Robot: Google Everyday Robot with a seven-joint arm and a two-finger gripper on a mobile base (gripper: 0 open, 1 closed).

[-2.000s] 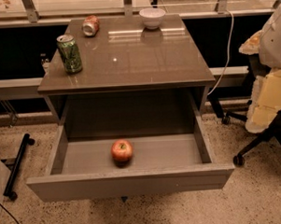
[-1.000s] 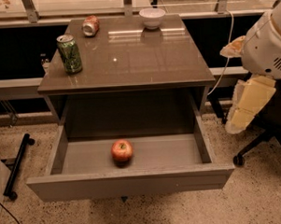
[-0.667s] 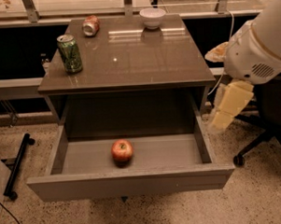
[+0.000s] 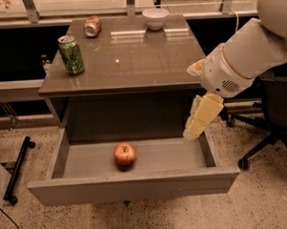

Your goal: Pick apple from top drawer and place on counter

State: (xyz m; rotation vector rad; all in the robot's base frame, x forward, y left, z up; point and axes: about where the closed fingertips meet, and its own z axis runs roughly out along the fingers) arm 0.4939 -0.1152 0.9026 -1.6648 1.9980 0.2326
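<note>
I'm looking across a speckled stone floor [image 4: 276,208], with a black wheeled bar [image 4: 19,165] lying at the far left. The counter [image 4: 131,55] is showing glossy grey-brown and throwing back light streaks. A green can [image 4: 71,54] is standing upright near its left edge. A crushed red-and-white can [image 4: 92,26] is lying on its side at the back left, and a white bowl [image 4: 155,18] is sitting at the back, right of centre. A metal window frame is running behind the counter.

Below, the top drawer [image 4: 132,186] is standing pulled out, its smooth grey floor showing. The apple [image 4: 124,154] is resting on that floor, a little left of centre and towards the front panel; it's round and red, with a yellowish patch near the top.

The gripper [image 4: 194,128] is hanging off the white arm [image 4: 246,54] over the drawer's right rear corner, pointing down, well apart from the apple. It's spread open. A black office chair [image 4: 270,115] is sitting at the far right.
</note>
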